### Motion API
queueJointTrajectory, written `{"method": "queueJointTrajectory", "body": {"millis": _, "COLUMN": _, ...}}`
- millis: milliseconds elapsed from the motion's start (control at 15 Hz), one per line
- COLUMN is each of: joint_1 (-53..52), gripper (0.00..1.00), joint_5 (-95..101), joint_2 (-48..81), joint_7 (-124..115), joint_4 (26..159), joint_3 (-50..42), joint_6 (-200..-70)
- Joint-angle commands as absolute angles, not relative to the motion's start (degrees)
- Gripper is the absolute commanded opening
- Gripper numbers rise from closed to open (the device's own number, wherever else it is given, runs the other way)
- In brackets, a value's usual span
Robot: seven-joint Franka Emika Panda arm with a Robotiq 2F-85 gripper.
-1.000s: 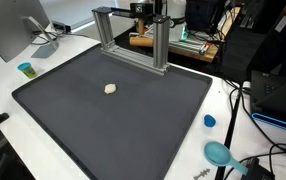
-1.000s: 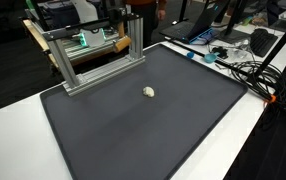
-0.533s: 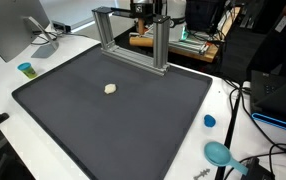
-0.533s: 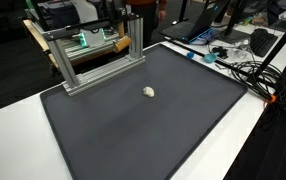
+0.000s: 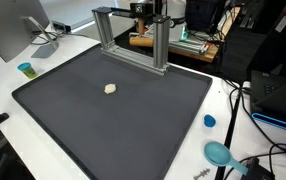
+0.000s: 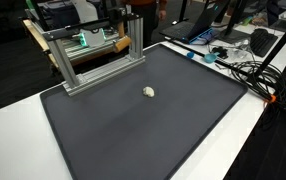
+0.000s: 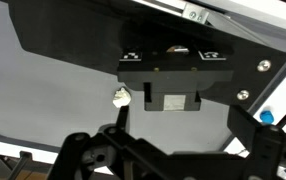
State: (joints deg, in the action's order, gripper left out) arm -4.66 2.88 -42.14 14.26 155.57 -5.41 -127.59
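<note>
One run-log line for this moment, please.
jaws: open, empty | lump: on mat, apart from jaws | frame: at mat edge

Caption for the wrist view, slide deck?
Open gripper looks down on a dark mat with a small pale lump, a metal frame, and a blue cap just off the mat.

Both exterior views slant down across the dark mat (image 5: 123, 125) toward the metal frame (image 6: 136, 38); the wrist view overlooks the mat.
</note>
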Motion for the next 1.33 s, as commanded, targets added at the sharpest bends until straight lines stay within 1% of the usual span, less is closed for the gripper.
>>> {"method": "queueJointTrajectory", "body": {"millis": 0, "joint_1": -3.7, "gripper": 1.0, "joint_5": 2.5, "joint_2": -39.6, "joint_7": 11.3, "joint_4": 155.3, "joint_3": -3.9, "joint_6": -130.8}}
{"method": "queueJointTrajectory", "body": {"millis": 267, "joint_1": -3.1, "gripper": 1.0, "joint_5": 4.3, "joint_2": -38.3, "joint_7": 11.5, "joint_4": 155.1, "joint_3": -3.0, "joint_6": -128.8}}
{"method": "queueJointTrajectory", "body": {"millis": 733, "joint_1": -2.6, "gripper": 1.0, "joint_5": 5.0, "joint_2": -39.6, "joint_7": 14.2, "joint_4": 156.4, "joint_3": -4.0, "joint_6": -127.2}}
{"method": "queueJointTrajectory", "body": {"millis": 800, "joint_1": -2.9, "gripper": 0.99, "joint_5": 4.9, "joint_2": -39.8, "joint_7": 15.4, "joint_4": 156.6, "joint_3": -4.4, "joint_6": -126.3}}
{"method": "queueJointTrajectory", "body": {"millis": 867, "joint_1": -3.1, "gripper": 0.94, "joint_5": 4.7, "joint_2": -40.2, "joint_7": 16.3, "joint_4": 156.8, "joint_3": -4.7, "joint_6": -125.6}}
{"method": "queueJointTrajectory", "body": {"millis": 1000, "joint_1": -3.1, "gripper": 0.88, "joint_5": 4.7, "joint_2": -41.4, "joint_7": 18.1, "joint_4": 157.2, "joint_3": -5.3, "joint_6": -124.2}}
{"method": "queueJointTrajectory", "body": {"millis": 1067, "joint_1": -3.1, "gripper": 0.83, "joint_5": 4.6, "joint_2": -42.1, "joint_7": 18.7, "joint_4": 157.4, "joint_3": -5.6, "joint_6": -123.7}}
{"method": "queueJointTrajectory", "body": {"millis": 1133, "joint_1": -3.1, "gripper": 0.87, "joint_5": 4.6, "joint_2": -42.6, "joint_7": 19.2, "joint_4": 157.5, "joint_3": -5.8, "joint_6": -123.3}}
{"method": "queueJointTrajectory", "body": {"millis": 1200, "joint_1": -3.0, "gripper": 0.82, "joint_5": 4.6, "joint_2": -43.0, "joint_7": 19.6, "joint_4": 157.6, "joint_3": -5.9, "joint_6": -123.0}}
{"method": "queueJointTrajectory", "body": {"millis": 1267, "joint_1": -3.0, "gripper": 0.81, "joint_5": 4.6, "joint_2": -43.4, "joint_7": 19.7, "joint_4": 157.8, "joint_3": -5.9, "joint_6": -122.9}}
